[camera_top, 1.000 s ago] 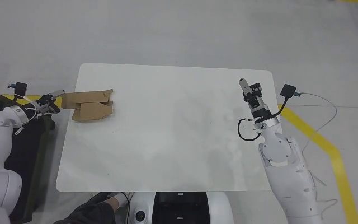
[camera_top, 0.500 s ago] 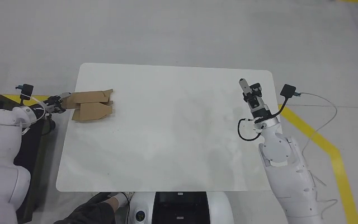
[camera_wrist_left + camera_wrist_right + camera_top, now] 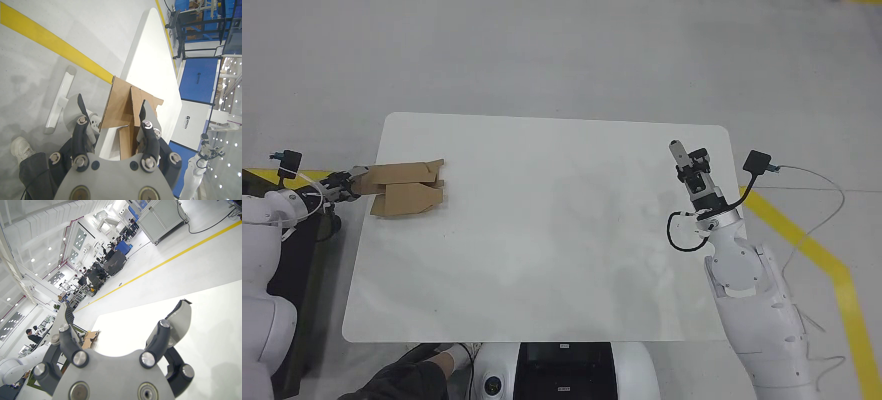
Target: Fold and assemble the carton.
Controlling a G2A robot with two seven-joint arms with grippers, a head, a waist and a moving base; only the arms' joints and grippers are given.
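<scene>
Straddling the far-left edge of the white rounded table [image 3: 542,260], the left gripper [image 3: 112,98] is keeping its jaws wide apart, one on each side of an overhanging flap, not pinching it as far as I can tell. That flap belongs to the flat brown corrugated cardboard carton [image 3: 407,188], which is lying unassembled at the table's left rim, part of it jutting past the edge. It is probably going to handle as light and fairly stiff across its panels, bending readily at the scored creases and crushing at thin edges. The jutting flap, close to a crease, is looking like the safest place to grip. No print or label is showing on the cardboard faces in view. Far to the right, well apart from the carton, the right gripper [image 3: 679,150] is hanging over the table's right side, jaws spread wide and holding nothing.
</scene>
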